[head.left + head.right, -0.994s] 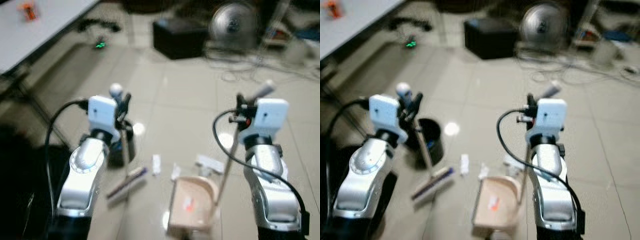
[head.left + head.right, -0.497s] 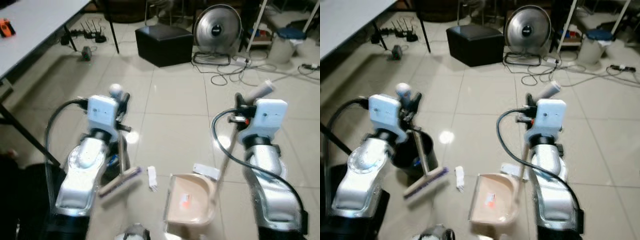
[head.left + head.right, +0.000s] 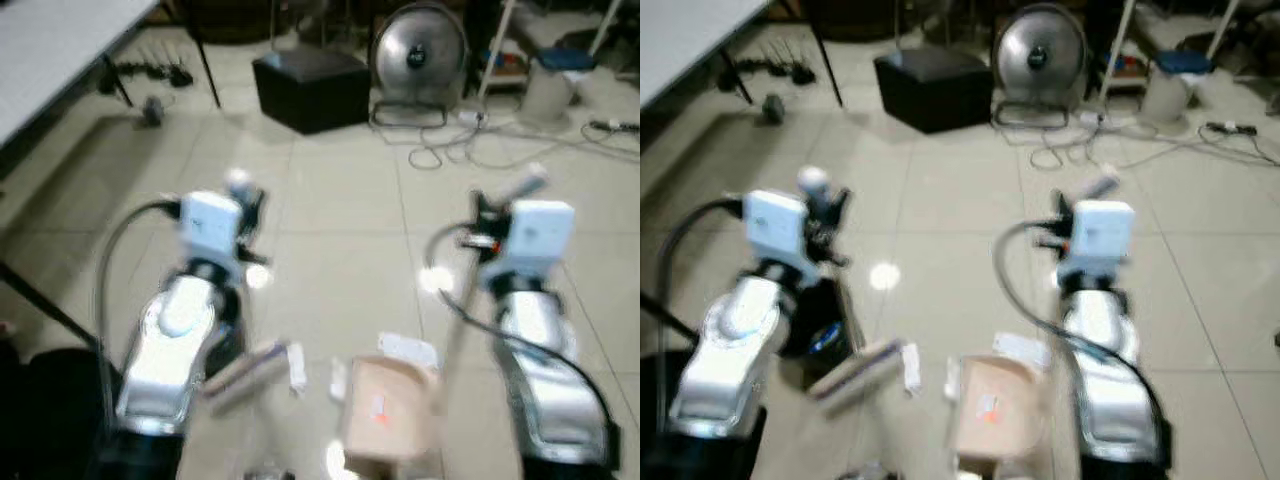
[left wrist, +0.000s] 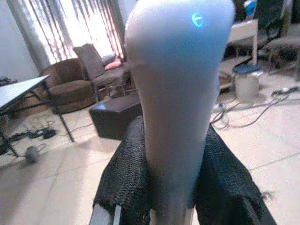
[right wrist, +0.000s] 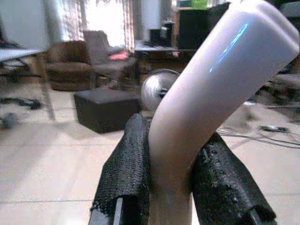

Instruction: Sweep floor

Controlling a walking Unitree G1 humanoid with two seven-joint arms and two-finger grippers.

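Observation:
My left gripper (image 3: pixel 243 205) is shut on the white broom handle (image 4: pixel 178 93), whose brush head (image 3: pixel 245 364) rests on the tiled floor by my left arm. My right gripper (image 3: pixel 480 215) is shut on the dustpan handle (image 5: pixel 206 93). The beige dustpan (image 3: pixel 385 415) sits on the floor between my arms with a small orange label inside. White paper scraps (image 3: pixel 297 366) lie just left of the pan, and another white scrap (image 3: pixel 408 350) lies at its far edge. The head views are blurred.
A black bin (image 3: pixel 820 325) stands by my left arm. Farther off are a black box (image 3: pixel 312 90), a round fan (image 3: pixel 418 50), loose cables (image 3: pixel 450 150) and a white pail (image 3: pixel 548 92). A grey table (image 3: pixel 60 50) runs along the left.
The camera has moved, so the whole scene shifted and blurred. Both grippers keep their hold on the handles. The scraps sit nearer the dustpan's left edge.

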